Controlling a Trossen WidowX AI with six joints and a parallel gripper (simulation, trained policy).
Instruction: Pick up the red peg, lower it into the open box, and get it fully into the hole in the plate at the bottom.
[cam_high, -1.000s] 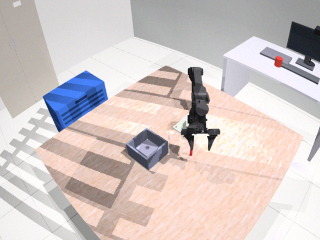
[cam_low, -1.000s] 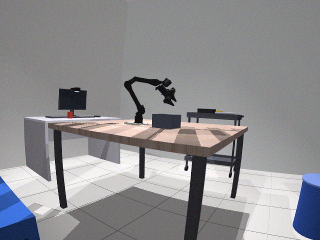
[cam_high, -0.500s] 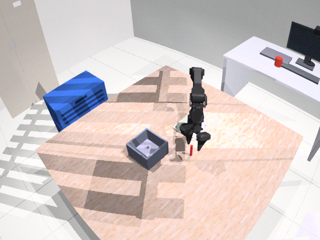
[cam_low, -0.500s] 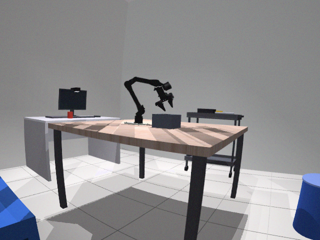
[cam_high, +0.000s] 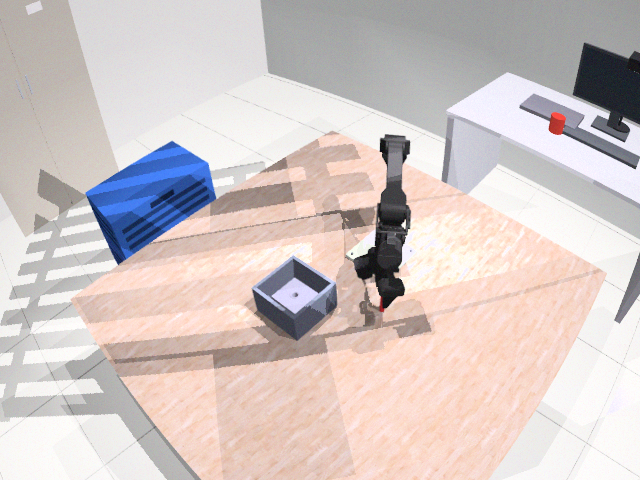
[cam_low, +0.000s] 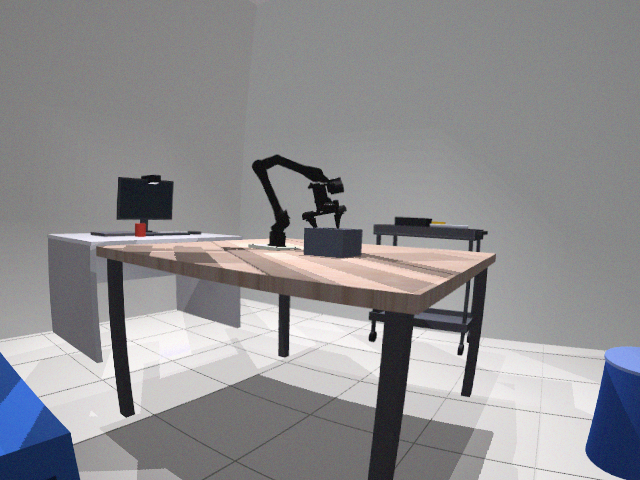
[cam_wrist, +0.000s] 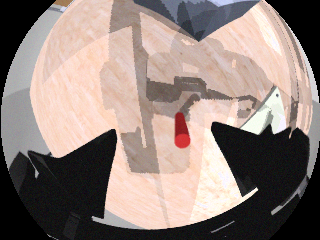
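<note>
- Arm (cam_high: 393, 175) (cam_low: 297, 166): up from the pale base plate (cam_high: 353, 254) (cam_low: 258, 246) (cam_wrist: 270, 111), elbow high, forearm sloping down toward the hand. Lower link leans back from the box side in exterior.
- Hand (cam_high: 374, 294) (cam_low: 326, 226) (cam_wrist: 166, 130): bent down at the wrist, fingers pointing at the worktop (cam_high: 439, 387) (cam_low: 258, 281) (cam_wrist: 75, 75). Not over the box; off to its side in top view.
- Opening: practically full. Nothing gripped.
- In exterior, fingertips show right about the box's top edge; anything lower is hidden behind it.
- Red peg (cam_high: 381, 302) (cam_wrist: 181, 132): upright on the worktop, outside the box. Wrist view puts it in the gap between the fingers, off-centre toward the finger at picture right, clear of both in that view. Top view: mostly covered by a finger. Exterior: out of sight.
- Grey box (cam_high: 316, 316) (cam_low: 332, 242) (cam_wrist: 200, 20): open top, near the peg, apart from it.
- Plate (cam_high: 305, 289) in the box bottom: hole (cam_high: 295, 295) visible from the top, no peg in it.
</note>
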